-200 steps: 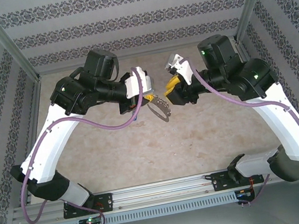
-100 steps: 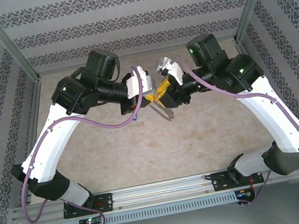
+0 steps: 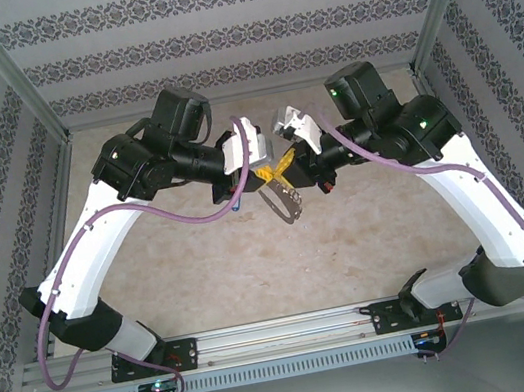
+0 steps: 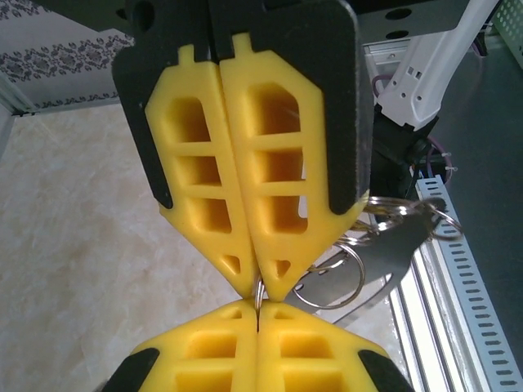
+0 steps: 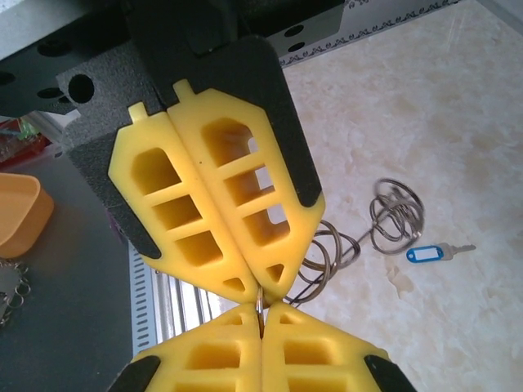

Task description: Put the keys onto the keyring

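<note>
The marble-look tabletop point(image 3: 353, 251) is the biggest open area I have. Except for a key, it is bare beneath both pairs of jaws and out to the metal frame posts and patterned walls on either side. The slotted rail point(image 3: 272, 367) runs along the near edge, well away from the jaws.

Both arms reach in and meet above the middle of the table. The left gripper point(image 4: 257, 287) is closed, its yellow fingers point(image 4: 282, 188) pressed flat together. At their tips they pinch the thin wire of the keyring point(image 3: 285, 190), and the rest of the loop hangs below and to one side of them. A flat grey metal piece point(image 4: 392, 253) dangles with the rings there.

The right gripper point(image 5: 260, 291) is closed too, tip against tip with the left, and nips the same wire. There is no room between the two sets of fingertips.

The blue-headed key point(image 5: 425, 255) lies on the tabletop, off to the side of the right jaws and apart from both grippers. It is just beside a hanging coil of rings point(image 5: 398, 214), and I cannot tell whether it touches them.
</note>
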Robot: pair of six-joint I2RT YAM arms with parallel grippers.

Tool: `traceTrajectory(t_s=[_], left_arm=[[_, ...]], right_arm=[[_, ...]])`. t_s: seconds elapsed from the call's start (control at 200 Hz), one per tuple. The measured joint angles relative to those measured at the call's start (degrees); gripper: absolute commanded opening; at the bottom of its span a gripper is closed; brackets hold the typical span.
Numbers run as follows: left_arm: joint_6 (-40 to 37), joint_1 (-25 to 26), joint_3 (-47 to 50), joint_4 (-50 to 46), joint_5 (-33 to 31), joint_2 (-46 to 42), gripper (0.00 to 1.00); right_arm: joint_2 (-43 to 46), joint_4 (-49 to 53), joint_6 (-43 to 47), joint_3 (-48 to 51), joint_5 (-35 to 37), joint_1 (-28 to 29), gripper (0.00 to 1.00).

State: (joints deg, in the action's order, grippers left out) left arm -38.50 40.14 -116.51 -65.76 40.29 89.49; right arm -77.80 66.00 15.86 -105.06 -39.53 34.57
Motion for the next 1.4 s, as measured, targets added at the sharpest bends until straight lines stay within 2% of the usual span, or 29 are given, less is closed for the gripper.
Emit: traceTrajectory(t_s=[0.055,0.1,0.27,0.41,0.485,0.585,0.809,0.984,1.159,1.399], left_arm=[[0.0,0.0,0.07,-0.11,0.02,-0.07,0.0],[0.04,0.0,0.13,-0.26,0.02,-0.17,0.0],[1.11,-0.02,1.09,-0.17,0.17,-1.07,0.0],[4.55,-0.57,7.08,5.4,2.32,-4.35,0.23],[8.15,-1.97,12.57,11.43,5.44,-7.48,0.28],[14.1,-5.14,19.96,20.0,9.03,-11.78,0.3],[34.03,-12.9,37.07,48.7,15.98,-18.91,0.3],[47.06,-14.4,41.92,66.6,17.84,-18.71,0.22],[54.4,-14.4,42.03,78.09,18.56,-18.62,0.18],[58.64,-14.4,42.03,83.54,19.28,-18.62,0.15]], right_arm=[[-0.2,0.26,0.2,-0.24,0.26,0.22,0.05],[-0.39,0.46,0.33,-0.52,0.46,0.5,0.0],[-0.98,1.16,0.68,-1.46,0.96,1.31,0.0],[-0.74,0.55,-0.26,-1.42,0.94,1.25,0.0],[-0.09,-1.9,-2.75,-0.42,-0.11,0.33,0.0],[1.73,-8.7,-7.34,2.43,-2.78,-1.22,0.0],[4.31,-24.9,-18.93,6.82,-9.07,-3.72,0.0],[5.64,-36.61,-27.36,11.54,-12.0,-3.74,0.0],[5.95,-46.34,-34.1,14.91,-13.05,-4.22,0.0],[7.08,-63.08,-45.24,22.05,-13.05,-5.6,0.0]])
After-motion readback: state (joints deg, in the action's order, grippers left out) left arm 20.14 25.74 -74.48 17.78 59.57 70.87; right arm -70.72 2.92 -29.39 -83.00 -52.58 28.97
